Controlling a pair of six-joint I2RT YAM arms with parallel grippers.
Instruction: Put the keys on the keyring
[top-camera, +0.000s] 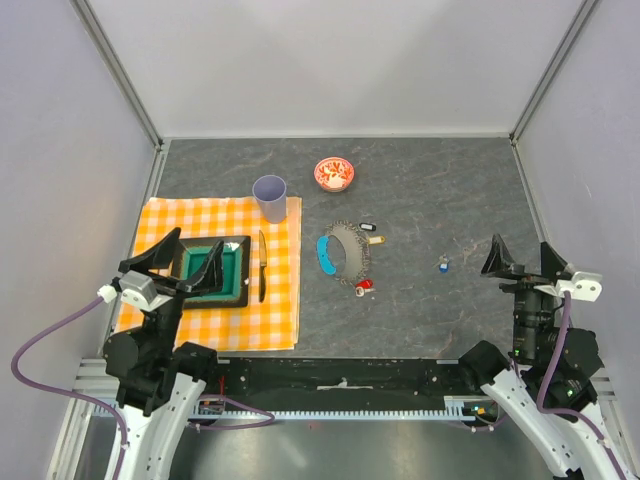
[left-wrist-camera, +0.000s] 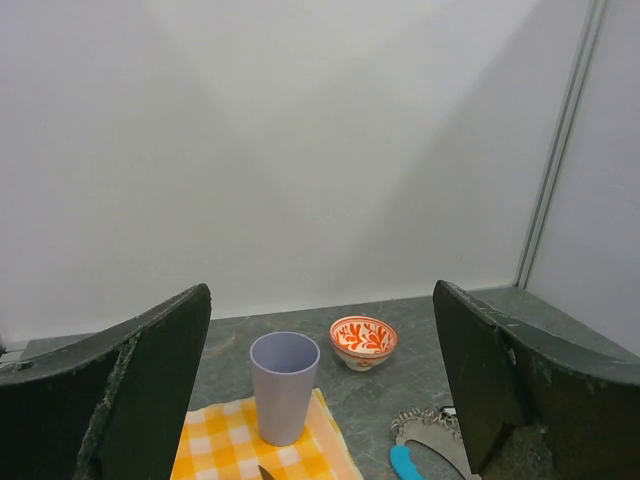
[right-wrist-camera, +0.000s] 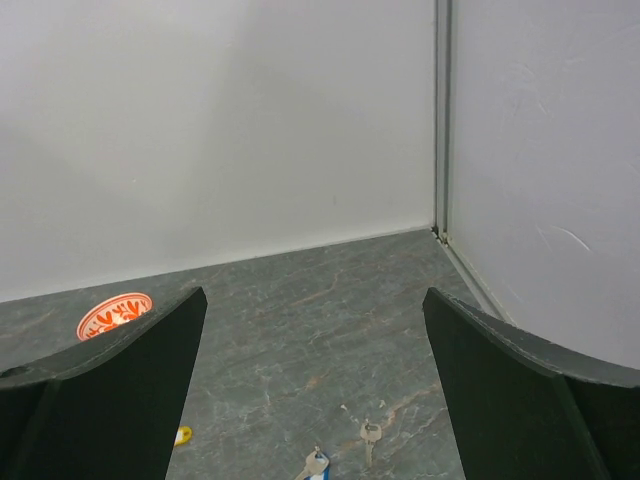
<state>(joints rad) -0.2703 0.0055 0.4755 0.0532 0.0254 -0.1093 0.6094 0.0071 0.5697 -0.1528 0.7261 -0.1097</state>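
The keyring (top-camera: 361, 257), a loop of grey chain with a blue crescent fob (top-camera: 325, 255), lies on the dark table centre. Loose keys lie around it: a black-and-white one (top-camera: 367, 227), a yellowish one (top-camera: 378, 239), a red one (top-camera: 364, 286) and a blue one (top-camera: 442, 265) farther right. My left gripper (top-camera: 185, 262) is open and empty above the checked cloth. My right gripper (top-camera: 522, 258) is open and empty right of the blue key. The right wrist view shows the blue key (right-wrist-camera: 316, 466) and a bare metal key (right-wrist-camera: 369, 435). The left wrist view shows the chain (left-wrist-camera: 428, 428) and fob (left-wrist-camera: 404, 462).
A lilac cup (top-camera: 270, 198) stands on an orange checked cloth (top-camera: 280, 320), which also holds a green-and-black square tray (top-camera: 238, 270) and a knife (top-camera: 262, 265). A red-and-white bowl (top-camera: 334, 173) sits behind the keyring. Enclosure walls rise at the back and both sides.
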